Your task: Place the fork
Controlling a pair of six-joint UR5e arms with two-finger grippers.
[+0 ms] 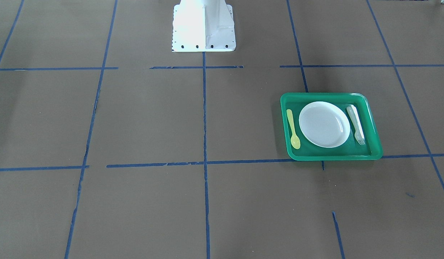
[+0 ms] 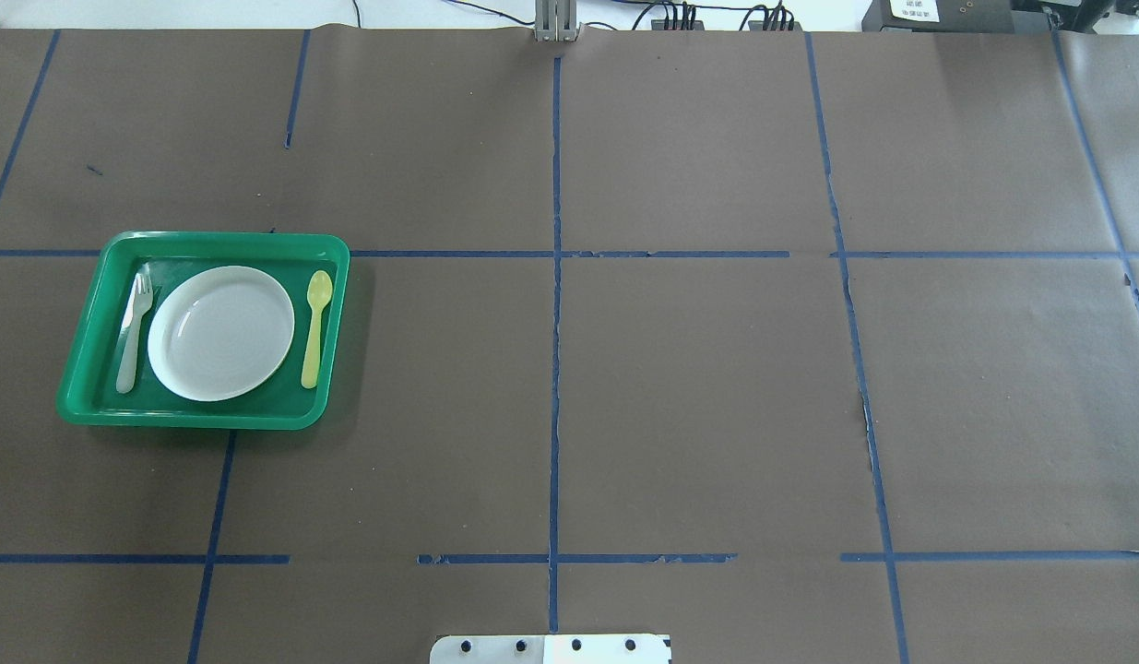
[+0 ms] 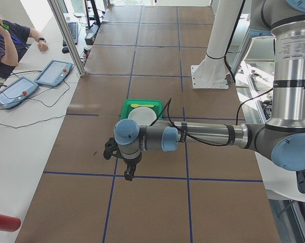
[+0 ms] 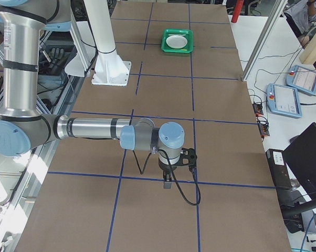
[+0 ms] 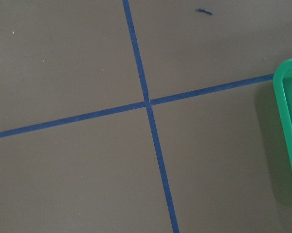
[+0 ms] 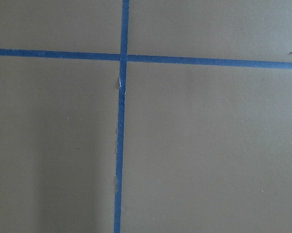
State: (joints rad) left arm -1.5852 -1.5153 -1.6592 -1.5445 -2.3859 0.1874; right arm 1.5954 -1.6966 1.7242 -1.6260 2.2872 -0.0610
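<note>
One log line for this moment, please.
fork: in green tray, left of plate | spoon: right of plate | left hand: off tray, open/shut unclear | right hand: far from tray, unclear

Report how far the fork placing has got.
Looks done: the fork lies flat in the green tray, beside the white plate, opposite the yellow spoon. In hand: nothing; the left gripper and right gripper hang over the table, away from the tray. Left: nothing apparent.

Bright, even light; faint shadows.
</note>
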